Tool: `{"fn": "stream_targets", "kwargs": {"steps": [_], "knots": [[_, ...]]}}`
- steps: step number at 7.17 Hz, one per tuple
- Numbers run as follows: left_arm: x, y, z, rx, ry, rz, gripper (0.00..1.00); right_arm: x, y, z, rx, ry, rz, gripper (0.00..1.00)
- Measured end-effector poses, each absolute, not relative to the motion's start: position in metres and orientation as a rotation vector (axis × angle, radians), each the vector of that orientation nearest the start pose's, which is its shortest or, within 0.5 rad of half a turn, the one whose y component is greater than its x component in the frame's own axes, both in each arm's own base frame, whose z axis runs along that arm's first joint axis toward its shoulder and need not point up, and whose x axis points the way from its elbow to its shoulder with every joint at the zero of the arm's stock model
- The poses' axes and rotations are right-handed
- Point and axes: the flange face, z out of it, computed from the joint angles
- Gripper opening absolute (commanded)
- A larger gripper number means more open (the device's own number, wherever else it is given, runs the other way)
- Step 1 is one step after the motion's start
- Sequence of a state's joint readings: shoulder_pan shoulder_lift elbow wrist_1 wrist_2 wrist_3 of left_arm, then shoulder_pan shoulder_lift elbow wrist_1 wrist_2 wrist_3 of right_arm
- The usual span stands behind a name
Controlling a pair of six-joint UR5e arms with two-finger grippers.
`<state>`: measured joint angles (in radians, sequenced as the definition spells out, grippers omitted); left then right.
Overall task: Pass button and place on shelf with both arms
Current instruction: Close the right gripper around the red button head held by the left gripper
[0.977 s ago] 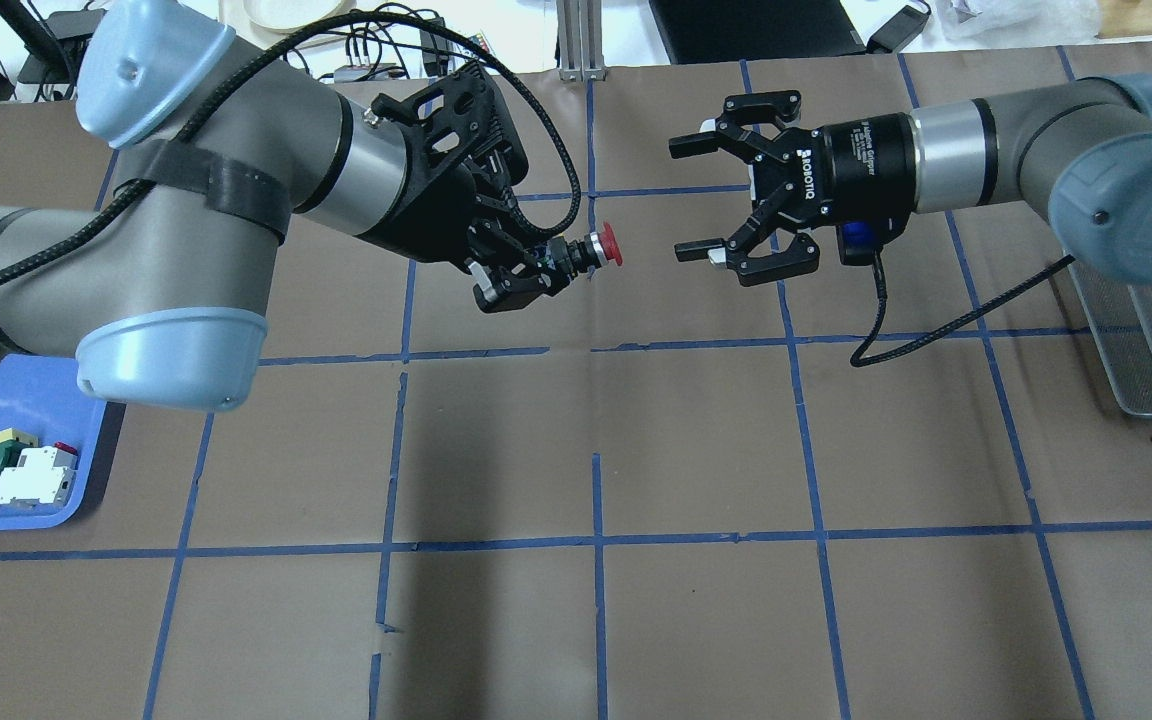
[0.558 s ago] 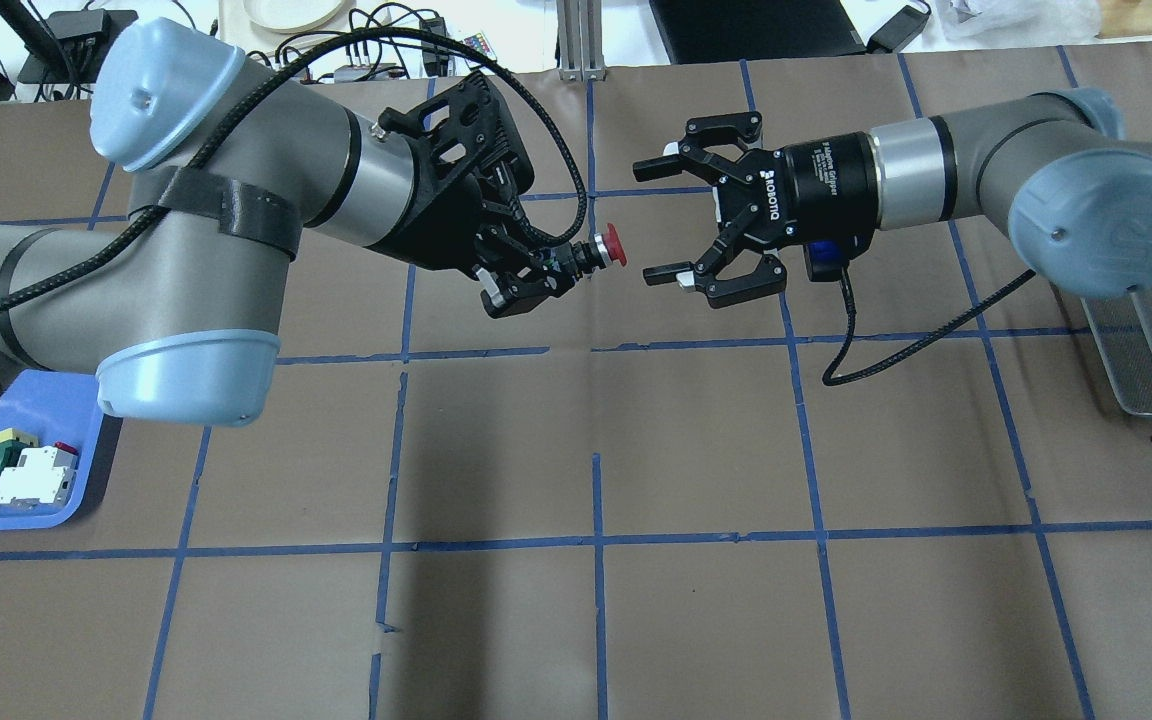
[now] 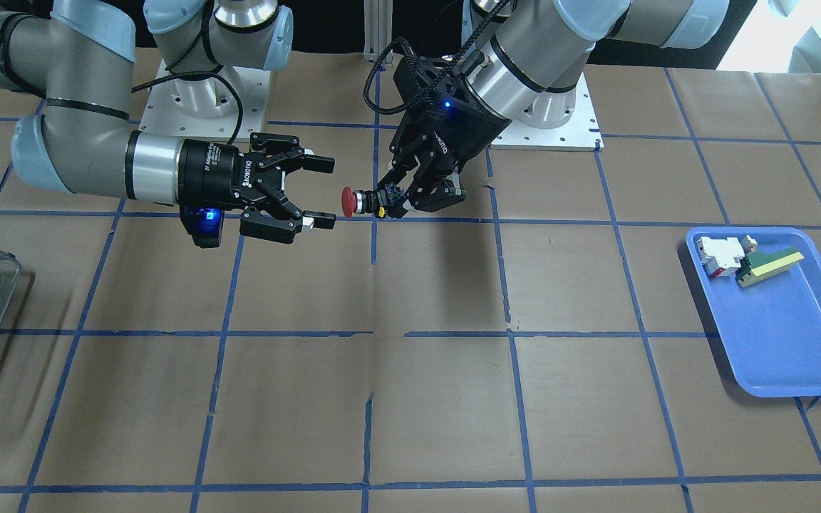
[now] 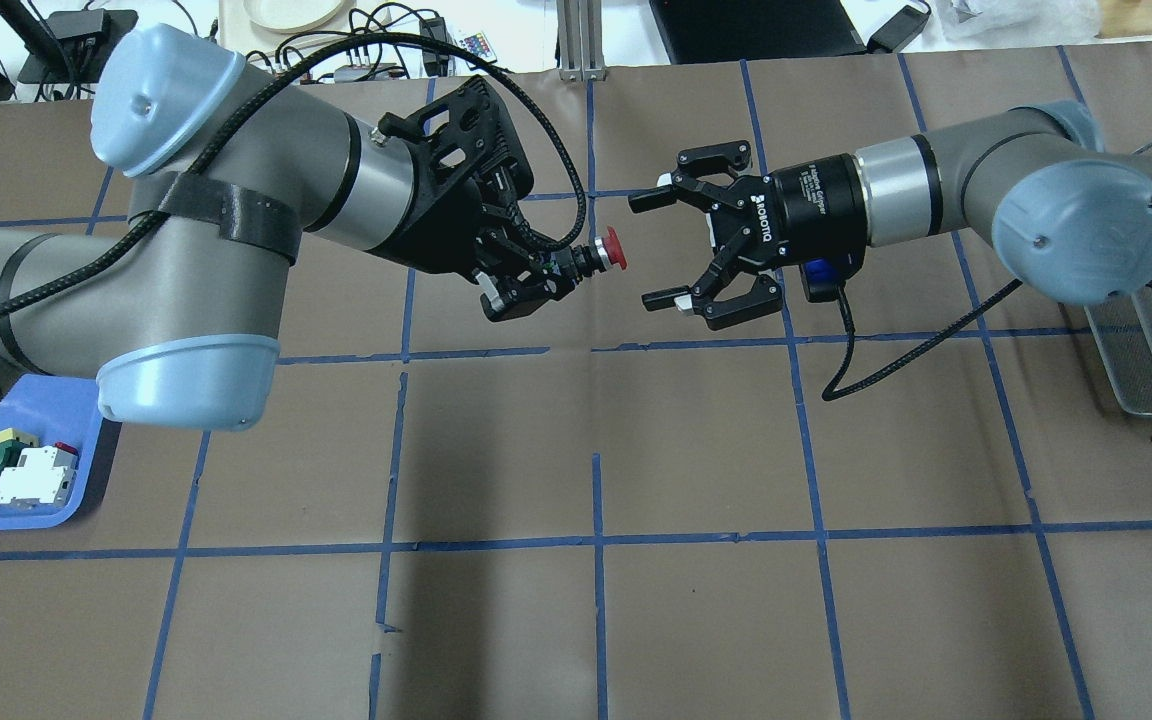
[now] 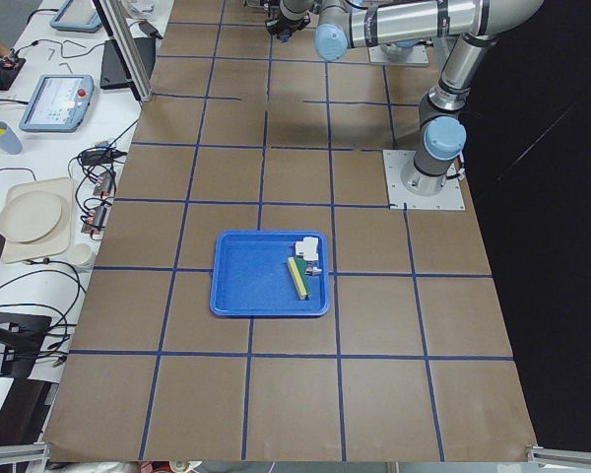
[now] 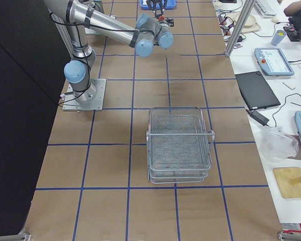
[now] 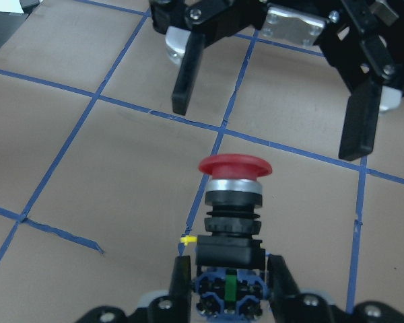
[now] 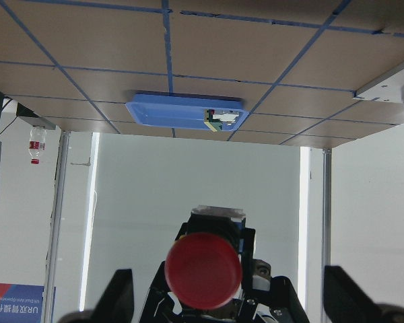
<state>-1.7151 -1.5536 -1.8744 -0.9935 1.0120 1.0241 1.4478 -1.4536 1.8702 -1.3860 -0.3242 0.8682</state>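
Front view: the left gripper (image 3: 390, 204) clamps the one button (image 3: 353, 201) by its blue-and-green rear end above the table (image 3: 296, 413). The domed red cap points at the right gripper (image 3: 325, 193), whose two fingers gape wide, just short of it. Overhead: both grippers face each other. Right-end view: one silvery wire-mesh shelf (image 6: 179, 145) stands near the middle.

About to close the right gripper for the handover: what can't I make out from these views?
Left wrist view: the left gripper's hold on the button; the bottom edge cuts its fingers off.
Overhead view: most of the shelf, cut by the right edge and covered by the right arm.
Side views: the handover, tiny at the top edge or outside it.
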Motion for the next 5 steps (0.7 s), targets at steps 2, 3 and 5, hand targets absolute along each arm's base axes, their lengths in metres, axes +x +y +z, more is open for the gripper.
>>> {"fn": "stream_targets", "kwargs": {"steps": [2, 3, 5], "knots": [[-0.2546, -0.4568, 0.4249, 1.992, 2.770, -0.870, 0.31, 0.1730, -0.4955, 0.3368, 1.311, 1.517, 1.089, 1.00], [-0.2545, -0.4567, 0.4250, 1.989, 2.773, -0.870, 0.31, 0.1737, -0.4947, 0.3373, 1.317, 1.521, 1.094, 1.00], [-0.2543, -0.4566, 0.4249, 1.987, 2.773, -0.868, 0.31, 0.1748, -0.4971, 0.3432, 1.335, 1.510, 1.102, 1.00]]}}
